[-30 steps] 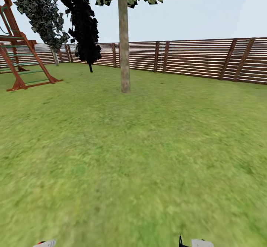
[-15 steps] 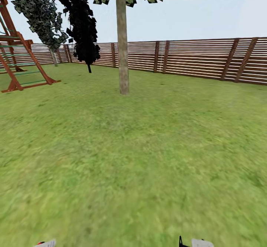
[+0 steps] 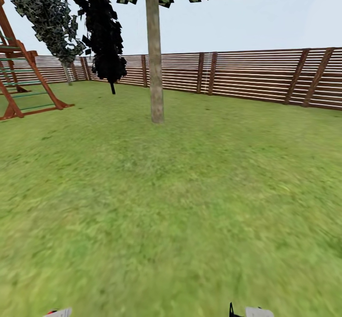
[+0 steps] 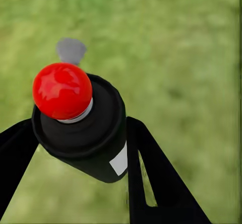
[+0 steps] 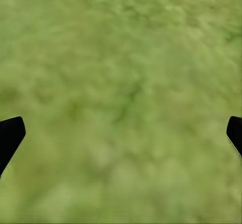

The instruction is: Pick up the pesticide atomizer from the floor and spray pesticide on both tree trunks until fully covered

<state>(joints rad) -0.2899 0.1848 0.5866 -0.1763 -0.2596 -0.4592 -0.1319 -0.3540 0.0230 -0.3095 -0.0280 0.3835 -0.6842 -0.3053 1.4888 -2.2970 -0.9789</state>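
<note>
While I've got the head cam looking out over the lawn [image 3: 190,203], it's grass all the way to the slat fence [image 3: 256,77] at the back. One tree [image 3: 154,46] stands ahead, a bit left of centre, with its trunk [image 3: 156,84] bare and straight, foliage up at the frame's top edge. A second, thinner tree [image 3: 52,17] leans by the far left fence corner, next to a very dark tree [image 3: 104,32]. A red wooden play frame [image 3: 21,79] sits at the left edge.

On the left wrist cam, the left gripper [image 4: 80,148] is clamped on the atomizer [image 4: 83,128], one black finger [image 4: 156,178] on each side of its dark body. Its long axis runs across the fingers, with the red cap [image 4: 62,90] pointing toward the wrist cam, over the grass. I can see a small white label patch on its side, no writing I can read.

The right gripper [image 5: 121,133] is spread wide with just grass between its tips.
</note>
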